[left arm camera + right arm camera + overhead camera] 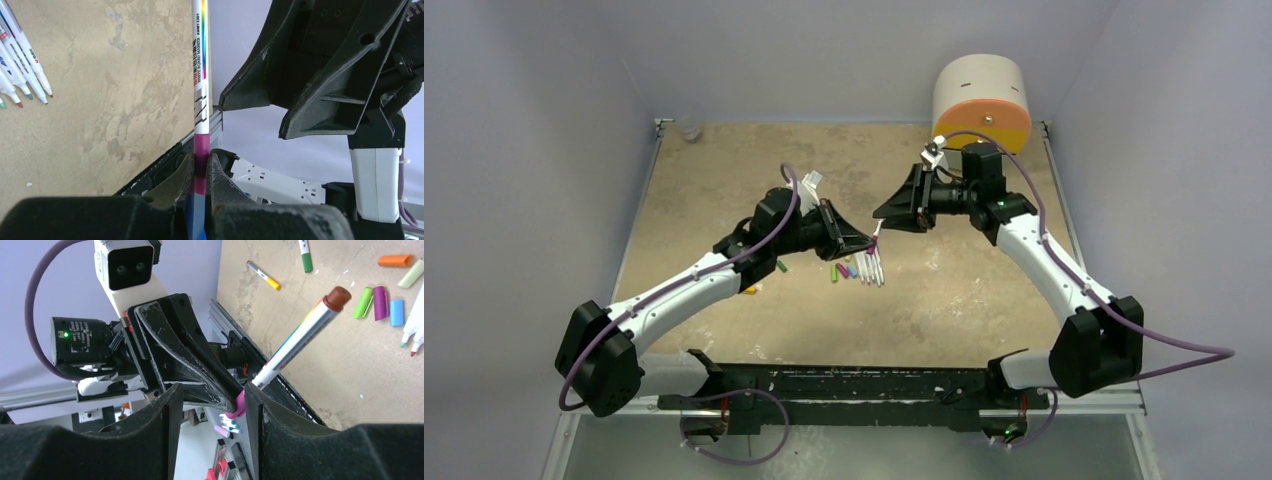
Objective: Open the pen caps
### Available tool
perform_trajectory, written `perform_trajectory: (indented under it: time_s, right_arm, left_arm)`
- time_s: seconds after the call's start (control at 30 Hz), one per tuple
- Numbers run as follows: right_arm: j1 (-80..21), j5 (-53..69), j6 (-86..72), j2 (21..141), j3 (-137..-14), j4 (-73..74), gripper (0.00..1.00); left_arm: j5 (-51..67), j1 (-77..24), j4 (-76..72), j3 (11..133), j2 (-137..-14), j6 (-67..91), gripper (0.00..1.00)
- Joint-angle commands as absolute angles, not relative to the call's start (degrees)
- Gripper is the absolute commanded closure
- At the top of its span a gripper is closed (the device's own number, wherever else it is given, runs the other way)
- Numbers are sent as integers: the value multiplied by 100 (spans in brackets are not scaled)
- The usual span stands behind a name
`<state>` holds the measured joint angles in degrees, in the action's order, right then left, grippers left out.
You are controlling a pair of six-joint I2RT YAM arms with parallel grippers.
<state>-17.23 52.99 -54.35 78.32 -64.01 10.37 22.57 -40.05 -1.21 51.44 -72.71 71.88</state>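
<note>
Here, pen (201, 75) barrel reads "WHITE BOARD MARKER AWMY2301".

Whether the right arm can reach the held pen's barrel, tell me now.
Probably yes: the right fingers stand open beside the pen, and the left fingers clamp only its magenta end, leaving the barrel bare.

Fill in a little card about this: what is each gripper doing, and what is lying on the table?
left gripper: shut on slim white-barrelled marker pen, at its magenta end
right gripper: open, empty
loose on tan table: short plastic pen caps in orange, green, magenta, blue
also lying there: uncapped white pens in a row
back corner: round cream-and-orange drawer unit
</note>
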Motion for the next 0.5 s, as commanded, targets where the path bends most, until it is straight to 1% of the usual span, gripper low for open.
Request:
perform_trajectory:
  time_s: [0.0, 0.27, 0.47]
  right_arm:
    - [-1705, 5103, -5437, 7535, -6405, 1137, 50]
    - [-1700, 4929, -5318, 7570, -6246, 1508, 51]
    - [-1703, 4777, -5329, 7768, -6219, 1300, 51]
  left_arm:
    - [1930, -4009, -307, 5388, -7162, 6998, 100]
    - [1782, -4015, -106, 5423, -7061, 6917, 100]
    - [1889, -4014, -265, 5433, -7035, 7037, 100]
